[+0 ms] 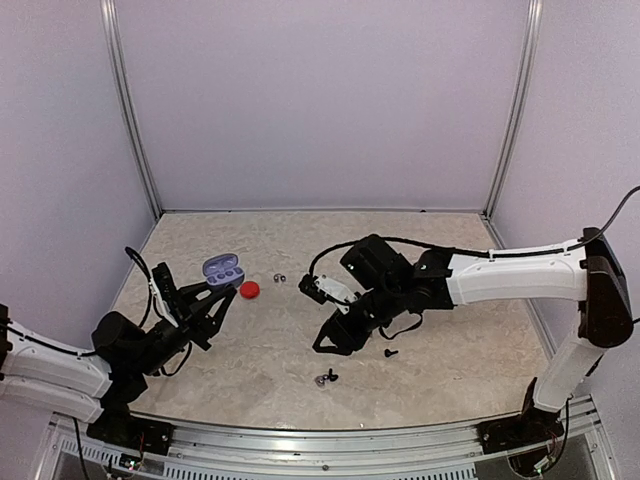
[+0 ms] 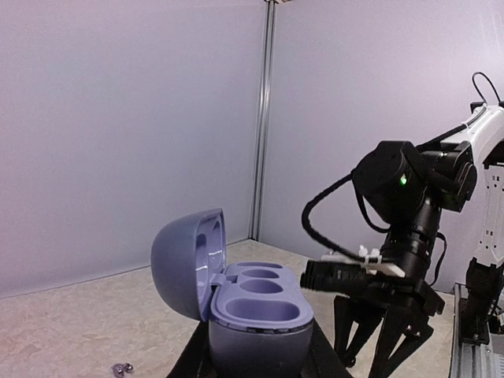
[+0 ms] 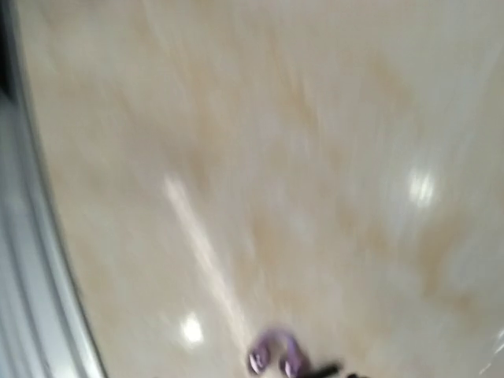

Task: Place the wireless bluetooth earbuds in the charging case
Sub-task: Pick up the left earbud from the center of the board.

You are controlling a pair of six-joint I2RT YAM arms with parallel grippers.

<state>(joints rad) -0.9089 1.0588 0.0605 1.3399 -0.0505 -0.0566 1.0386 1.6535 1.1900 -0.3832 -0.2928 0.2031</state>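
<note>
Over at the left, the left gripper (image 1: pixel 220 287) pinches the open lavender plastic charging case (image 1: pixel 222 268) clear of the pale marbled counter (image 1: pixel 460 350), while the right gripper (image 1: pixel 333 348) hangs spread and seemingly empty near tiny black and grey stemmed earbuds (image 1: pixel 327 377), so a careful pinch on one seems next.

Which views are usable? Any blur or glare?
Right wrist: heavy motion smear, glare patches on the table, a purplish blob unidentifiable. Left wrist: sharp on the open charging case, no glare. Top external: sharp, evenly lit, only soft shadows.
</note>
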